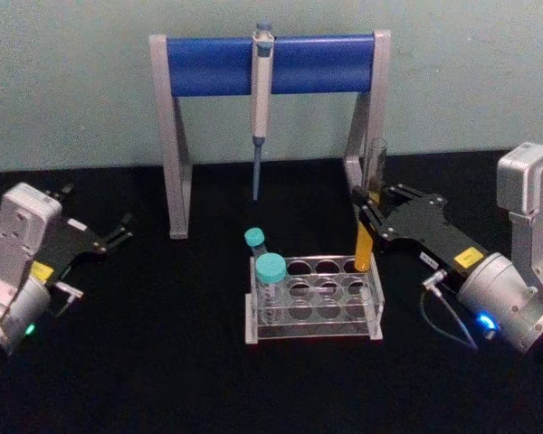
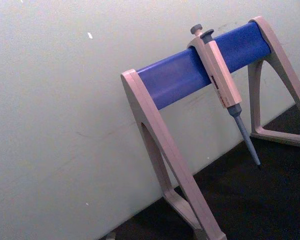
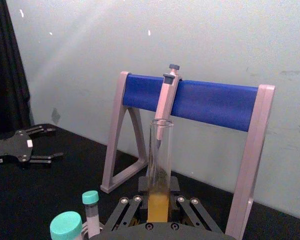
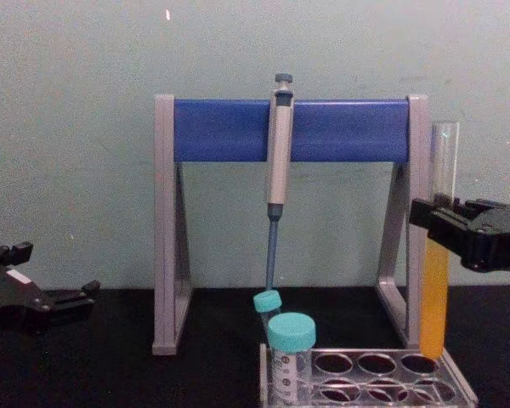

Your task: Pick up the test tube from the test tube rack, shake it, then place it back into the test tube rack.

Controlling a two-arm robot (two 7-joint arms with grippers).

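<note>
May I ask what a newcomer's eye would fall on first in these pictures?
The tall test tube of orange liquid, clamped upright in the right gripper at the test tube rack's back right corner. Next, the blue-barred stand behind, with a pipette hanging from it; the left gripper sits open, far left.

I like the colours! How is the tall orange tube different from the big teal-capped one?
The tall tube is thinner and open on top; the capped tube is shorter, wider, with a teal cap. The tall tube holds orange-yellow liquid; the capped tube shows none. The right end effector grips the tall tube at the rack's back right; the capped tube stands unheld at its front left. Both are clear and upright.
</note>
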